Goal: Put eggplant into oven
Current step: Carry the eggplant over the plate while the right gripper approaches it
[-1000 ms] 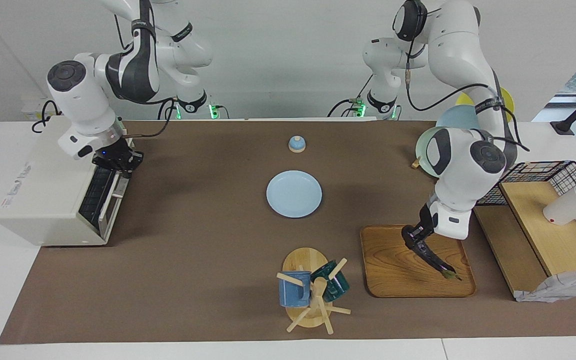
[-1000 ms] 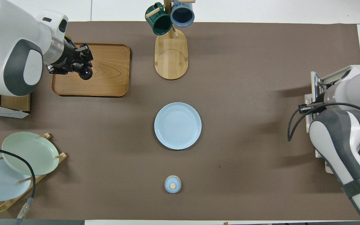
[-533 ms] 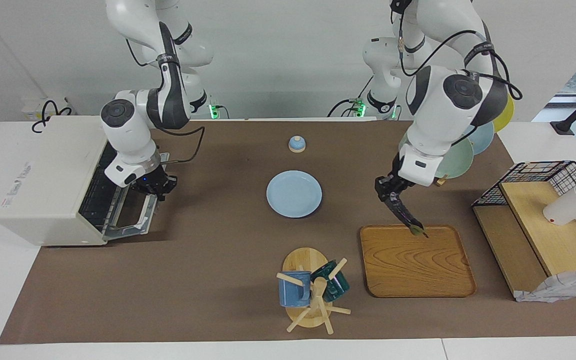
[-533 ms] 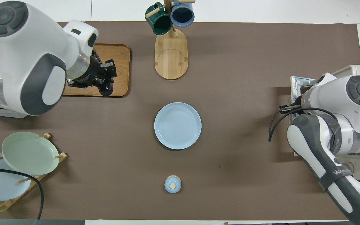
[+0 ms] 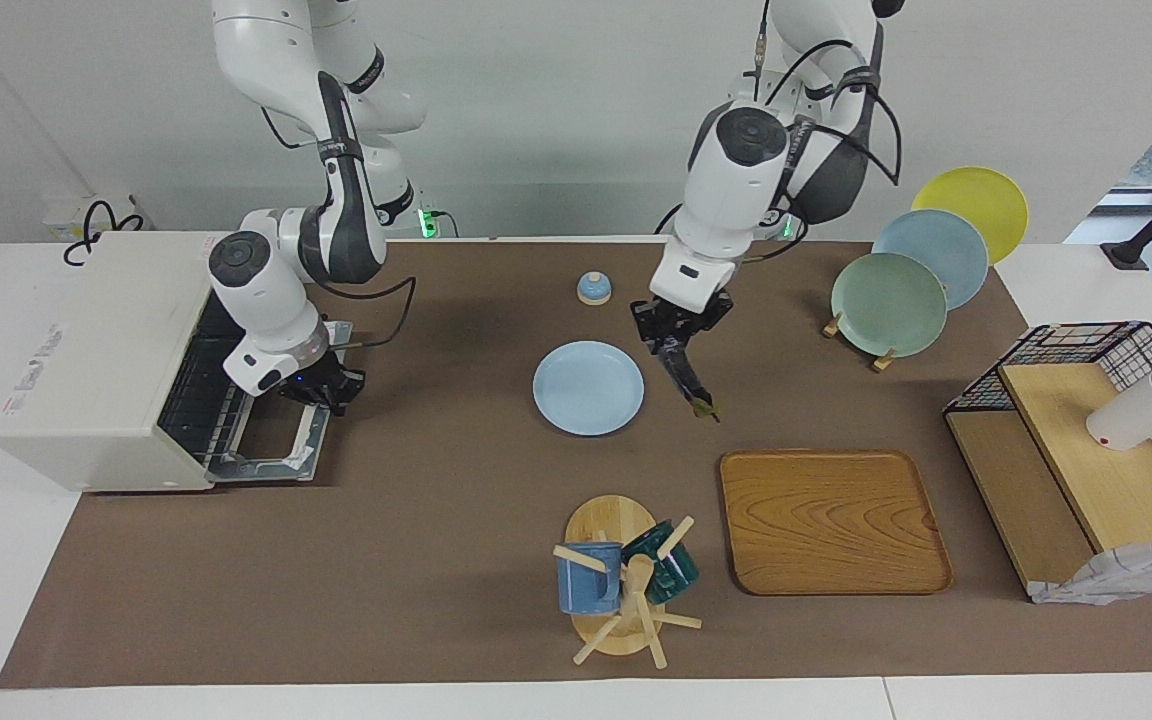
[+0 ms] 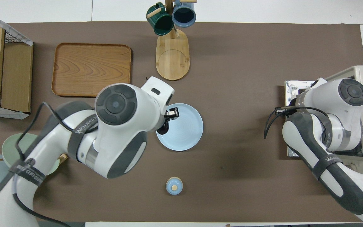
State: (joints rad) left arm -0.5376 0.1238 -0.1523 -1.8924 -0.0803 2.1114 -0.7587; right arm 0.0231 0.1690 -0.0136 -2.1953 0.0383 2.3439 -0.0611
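Observation:
The eggplant (image 5: 693, 385) is long and dark, and it hangs slanting from my left gripper (image 5: 678, 345), which is shut on its upper end. It is in the air over the brown mat, just beside the light blue plate (image 5: 588, 388). From overhead, the eggplant's dark end (image 6: 163, 127) shows at the plate's rim under the left gripper (image 6: 170, 115). The cream oven (image 5: 86, 370) stands at the right arm's end of the table with its door (image 5: 271, 445) folded down flat. My right gripper (image 5: 321, 385) is shut and presses on the door's edge.
A bare wooden tray (image 5: 831, 520) lies farther from the robots than the eggplant. A mug tree (image 5: 626, 580) with two mugs stands beside it. A small blue lid (image 5: 593, 288), a plate rack (image 5: 891, 300) and a wire shelf (image 5: 1086, 420) are also there.
My left gripper lifted the eggplant off the wooden tray and carried it toward the plate. My right gripper pushed the oven door from partly open down to flat.

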